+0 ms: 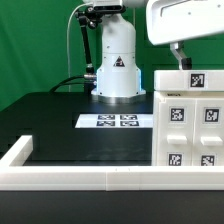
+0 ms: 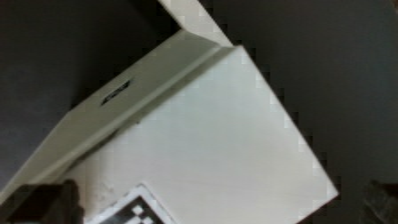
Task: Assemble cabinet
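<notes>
We cannot see the claw well in the exterior view. There the arm's head (image 1: pixel 185 22) fills the upper right corner, and below it only a dark stub goes down behind the top part of the cabinet (image 1: pixel 187 112); that stub is one of the fingers. In the wrist view two dark shapes show at the lower corners, both of them fingers, so the claw is apart, not clamped on anything.

Very near the wrist camera we see a large white panel of the cabinet (image 2: pixel 196 130), tilted in the picture, with an edge running across it and part of a black-and-white tag (image 2: pixel 134 210) at the lower border.

In the exterior view the cabinet stands at the right side of the black table (image 1: pixel 60 125), against the frame (image 1: pixel 80 178). On top sits a smaller block (image 1: pixel 193 80) with one tag, and under it the front face carries four tags. The marker board (image 1: pixel 115 121) lies flat near the table's middle, just in front of the arm's white base (image 1: pixel 118 65). The frame runs along the near edge and turns up the exterior view's left side.
</notes>
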